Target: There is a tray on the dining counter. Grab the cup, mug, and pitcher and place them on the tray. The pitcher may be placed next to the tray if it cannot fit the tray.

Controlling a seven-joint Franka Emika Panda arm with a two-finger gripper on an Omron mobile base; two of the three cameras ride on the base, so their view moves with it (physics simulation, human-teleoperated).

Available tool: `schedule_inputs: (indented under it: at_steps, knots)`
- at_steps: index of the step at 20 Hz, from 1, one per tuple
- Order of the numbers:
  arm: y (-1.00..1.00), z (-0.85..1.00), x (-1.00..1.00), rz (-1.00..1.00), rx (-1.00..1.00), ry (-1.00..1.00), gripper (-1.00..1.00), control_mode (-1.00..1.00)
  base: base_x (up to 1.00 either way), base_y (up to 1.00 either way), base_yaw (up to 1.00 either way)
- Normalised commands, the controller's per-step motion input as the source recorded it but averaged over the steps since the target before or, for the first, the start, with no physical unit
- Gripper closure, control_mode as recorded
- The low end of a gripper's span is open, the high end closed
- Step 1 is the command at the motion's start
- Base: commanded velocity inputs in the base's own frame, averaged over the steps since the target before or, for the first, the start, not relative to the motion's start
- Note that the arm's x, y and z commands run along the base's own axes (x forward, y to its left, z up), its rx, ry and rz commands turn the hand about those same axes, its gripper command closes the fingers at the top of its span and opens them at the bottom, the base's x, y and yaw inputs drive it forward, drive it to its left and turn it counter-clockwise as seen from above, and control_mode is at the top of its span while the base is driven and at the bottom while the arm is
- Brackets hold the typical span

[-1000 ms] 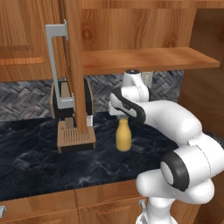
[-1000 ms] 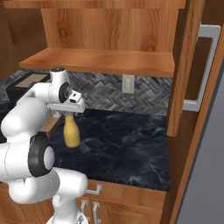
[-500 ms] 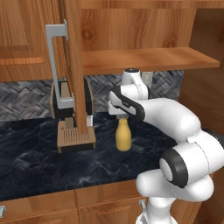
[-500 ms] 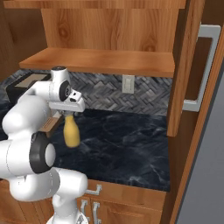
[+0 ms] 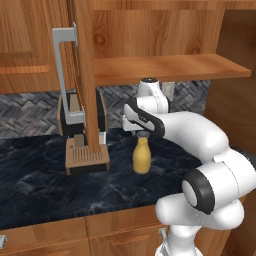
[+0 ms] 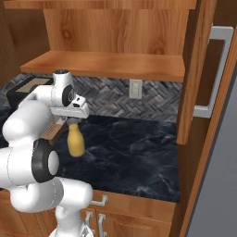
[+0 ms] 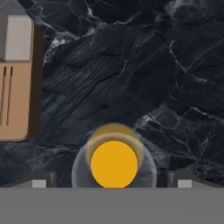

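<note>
Jaws spread wide directly above the mustard pitcher (image 5: pixel 142 156), upright on the black marble counter (image 5: pixel 40 175) right of a wooden stand (image 5: pixel 86 155). Rigid, likely smooth-sided; its narrow neck looks the surest hold.

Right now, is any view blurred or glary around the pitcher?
Hand view: pitcher seen from straight above, its grey neck rim soft and blurry. Left base view: pitcher sharp, evenly lit, no glare. Right base view: sharp too, its top just below the gripper.

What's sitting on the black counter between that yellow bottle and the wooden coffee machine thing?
Nothing: in the left base view, bare black marble counter separates the pitcher from the coffee machine. The hand view shows the same empty stretch.
</note>
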Motion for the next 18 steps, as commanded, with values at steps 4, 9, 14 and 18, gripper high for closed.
schedule_inputs:
  at_steps: [4, 9, 14, 18]
  knots:
    - [0.00, -0.01, 0.00, 0.00, 0.00, 0.00, -1.00, -1.00, 0.00, 0.00, 0.00]
    - [0.00, -0.03, 0.00, 0.00, 0.00, 0.00, -1.00, -1.00, 0.00, 0.00, 0.00]
    - [0.00, -0.16, 0.00, 0.00, 0.00, 0.00, -1.00, -1.00, 0.00, 0.00, 0.00]
    - [0.00, -0.17, 0.00, 0.00, 0.00, 0.00, -1.00, -1.00, 0.00, 0.00, 0.00]
